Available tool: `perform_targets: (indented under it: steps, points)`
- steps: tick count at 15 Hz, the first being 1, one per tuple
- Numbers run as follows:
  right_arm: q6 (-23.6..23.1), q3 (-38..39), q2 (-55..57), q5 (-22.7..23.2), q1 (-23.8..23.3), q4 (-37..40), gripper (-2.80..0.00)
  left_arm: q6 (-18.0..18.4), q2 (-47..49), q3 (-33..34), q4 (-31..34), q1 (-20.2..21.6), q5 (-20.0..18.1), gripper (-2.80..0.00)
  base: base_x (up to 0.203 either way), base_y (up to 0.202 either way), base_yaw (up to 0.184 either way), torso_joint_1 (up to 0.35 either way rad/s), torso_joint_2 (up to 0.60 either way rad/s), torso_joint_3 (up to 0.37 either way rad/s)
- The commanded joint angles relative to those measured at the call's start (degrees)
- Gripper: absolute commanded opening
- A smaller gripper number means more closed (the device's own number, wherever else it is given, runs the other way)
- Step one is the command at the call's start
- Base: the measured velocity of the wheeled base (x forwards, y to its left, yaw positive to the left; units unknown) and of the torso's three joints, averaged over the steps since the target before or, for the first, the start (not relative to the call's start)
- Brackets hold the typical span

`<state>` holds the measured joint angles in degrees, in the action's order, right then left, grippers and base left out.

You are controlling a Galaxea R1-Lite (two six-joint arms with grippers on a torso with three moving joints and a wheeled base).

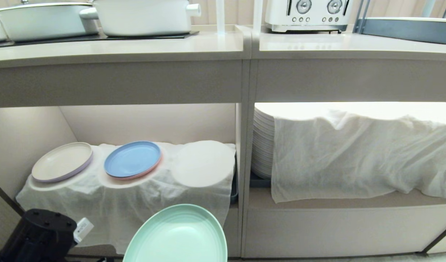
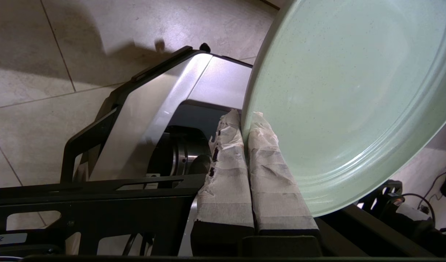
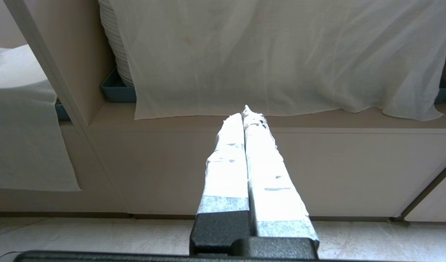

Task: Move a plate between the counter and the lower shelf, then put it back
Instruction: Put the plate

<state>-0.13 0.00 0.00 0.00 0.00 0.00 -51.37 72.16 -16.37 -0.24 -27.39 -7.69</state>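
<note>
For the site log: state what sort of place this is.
Most likely a kitchen, perhaps a mock-up: white pots on the counter, a toaster beside them, and a tall plate stack in the cabinet below.

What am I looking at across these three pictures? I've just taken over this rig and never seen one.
It is a two-armed robot on wheels, crouched before a kitchen unit. The wide picture comes from a camera on its head; the other two sit on its wrists, looking along each claw.

In the left wrist view, the left claw, its fingers wrapped in tape, is shut on the rim of the mint-green plate. The head view shows that plate low, in front of the lower shelf.

On the shelf's white cloth sit an off-white plate and a blue plate. The counter above carries white pots.

The right claw is shut and empty, pointing at the neighbouring bay with the tall plate stack.
</note>
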Motion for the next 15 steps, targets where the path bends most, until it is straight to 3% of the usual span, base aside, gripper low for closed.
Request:
perform_targets:
  steps: [1,8,15]
  points:
    - [-0.04,0.00,0.00,0.00,0.00,0.00,-2.80,-0.31,0.40,-0.06,-0.06,0.06,-0.05,-2.80,0.000,0.000,0.000,0.000,0.00,0.000]
    - [-0.22,0.00,0.00,0.00,0.00,0.00,-2.80,-0.66,0.44,0.02,-0.11,0.22,-0.13,-2.80,0.000,0.000,0.000,0.001,0.00,-0.004]
    - [-0.38,0.00,0.00,0.00,0.00,0.00,-2.80,-0.75,0.35,-0.06,-0.11,0.32,-0.05,-2.80,0.000,0.000,0.000,0.110,-0.36,-0.264]
